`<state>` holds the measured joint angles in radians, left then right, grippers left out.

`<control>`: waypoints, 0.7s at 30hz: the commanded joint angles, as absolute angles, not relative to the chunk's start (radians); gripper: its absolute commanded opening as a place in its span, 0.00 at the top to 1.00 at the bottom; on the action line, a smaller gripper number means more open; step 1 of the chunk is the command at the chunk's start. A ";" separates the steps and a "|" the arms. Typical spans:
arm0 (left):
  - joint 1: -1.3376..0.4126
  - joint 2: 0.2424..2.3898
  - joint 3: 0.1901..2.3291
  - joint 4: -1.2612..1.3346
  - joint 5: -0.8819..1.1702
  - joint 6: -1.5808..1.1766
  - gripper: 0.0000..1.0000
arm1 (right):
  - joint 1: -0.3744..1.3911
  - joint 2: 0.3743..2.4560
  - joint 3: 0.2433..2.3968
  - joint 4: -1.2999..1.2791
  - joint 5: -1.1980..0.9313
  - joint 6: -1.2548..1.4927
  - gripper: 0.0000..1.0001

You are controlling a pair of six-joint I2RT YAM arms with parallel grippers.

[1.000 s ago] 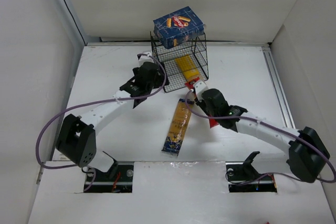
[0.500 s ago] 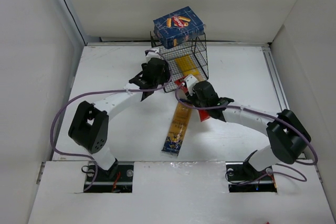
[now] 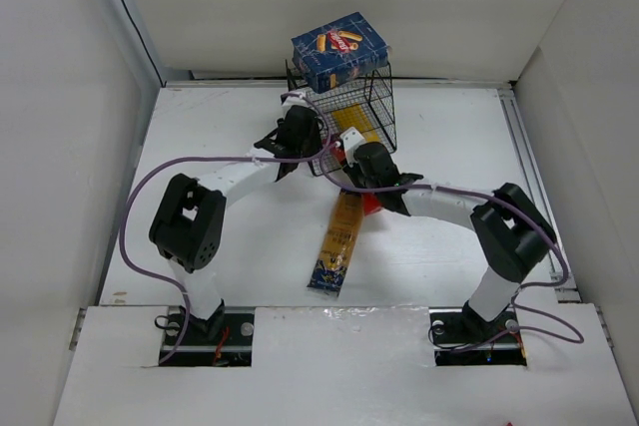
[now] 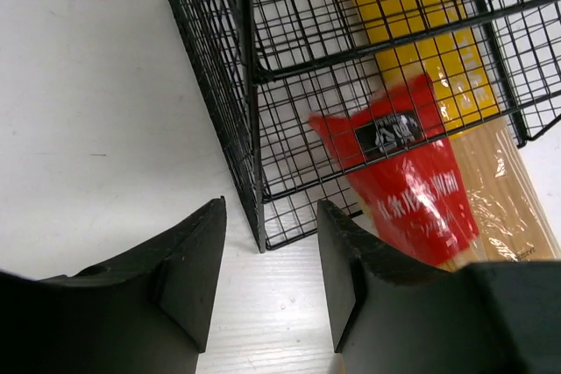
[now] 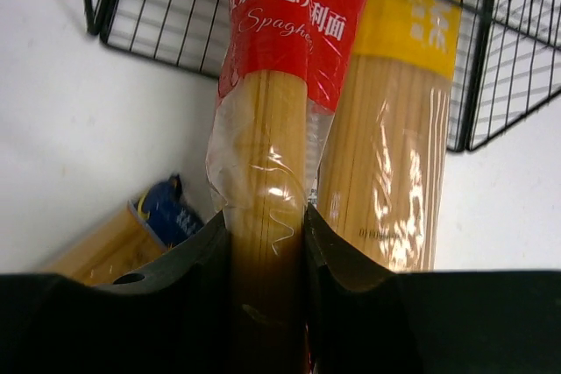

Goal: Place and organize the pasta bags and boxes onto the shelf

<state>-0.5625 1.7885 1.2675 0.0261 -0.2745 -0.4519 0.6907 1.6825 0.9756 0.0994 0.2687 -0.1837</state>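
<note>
The black wire shelf [image 3: 375, 107] stands at the back centre with the dark blue pasta box [image 3: 340, 50] on its top. The yellow packet [image 5: 399, 129] lies in the shelf's lower tier, its clear end sticking out. My right gripper [image 5: 267, 234] is shut on the red packet [image 5: 276, 85], whose red end pokes into the shelf's lower tier beside the yellow one. My left gripper [image 4: 267, 251] is open and empty at the shelf's front left corner post [image 4: 250, 129]. The orange-tan packet [image 3: 337, 244] with its dark blue end lies on the table in front.
White enclosure walls stand close on the left, right and back. The table [image 3: 200, 147] is white. Purple cables [image 3: 135, 216] loop from both arms. The orange-tan packet's blue end shows in the right wrist view [image 5: 166, 212] left of my fingers.
Both arms have moved toward the shelf. The right gripper carried the red packet left and forward until its end entered the lower tier. The left gripper closed in on the shelf's corner.
</note>
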 commanded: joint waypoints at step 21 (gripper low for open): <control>-0.540 1.813 1.301 0.080 -0.212 -0.420 0.60 | 0.658 1.934 1.233 0.606 0.198 -0.060 1.00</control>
<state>-0.5426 1.8244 1.2697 0.0456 -0.2173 -0.4339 0.6621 1.9465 1.1549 0.3195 0.2138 -0.1104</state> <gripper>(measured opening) 0.400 0.371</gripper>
